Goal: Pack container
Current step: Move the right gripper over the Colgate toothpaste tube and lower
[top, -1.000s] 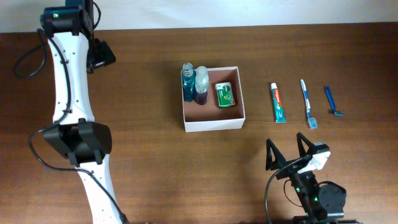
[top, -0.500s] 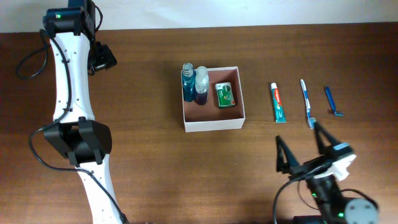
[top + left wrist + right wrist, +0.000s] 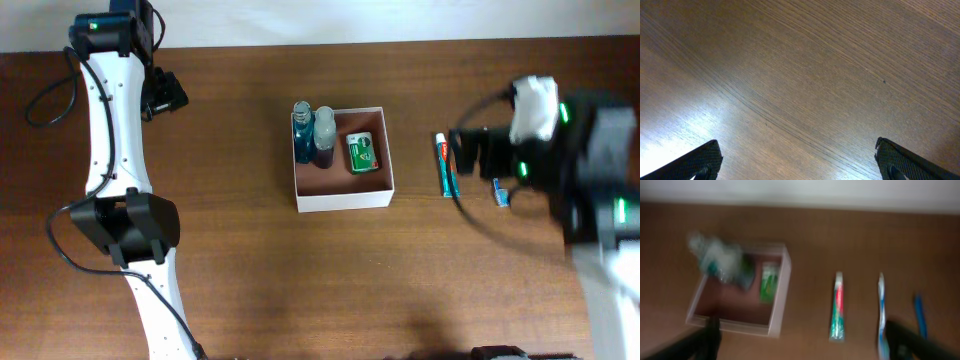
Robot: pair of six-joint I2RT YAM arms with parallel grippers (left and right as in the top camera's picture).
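Container: square white-walled cardboard box [image 3: 345, 200], mid-table.
Toothpaste: green-and-white tube [image 3: 449, 170], right of it, lying near-to-far.
Right gripper [image 3: 801, 326]: spread wide, empty, nearer arm (blurred overhead).
Left gripper [image 3: 796, 141]: spread, empty, far left.

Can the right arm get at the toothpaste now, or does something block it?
Probably yes. The right gripper is high above the toothpaste, jaws open, and it lies free on the table, apart from the toothbrush.

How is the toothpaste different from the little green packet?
The toothpaste lies on the table, outside the container; the green packet lies inside it. The toothpaste is long and narrow; the green packet is short and stubby. Both lie flat, pointing the same way.
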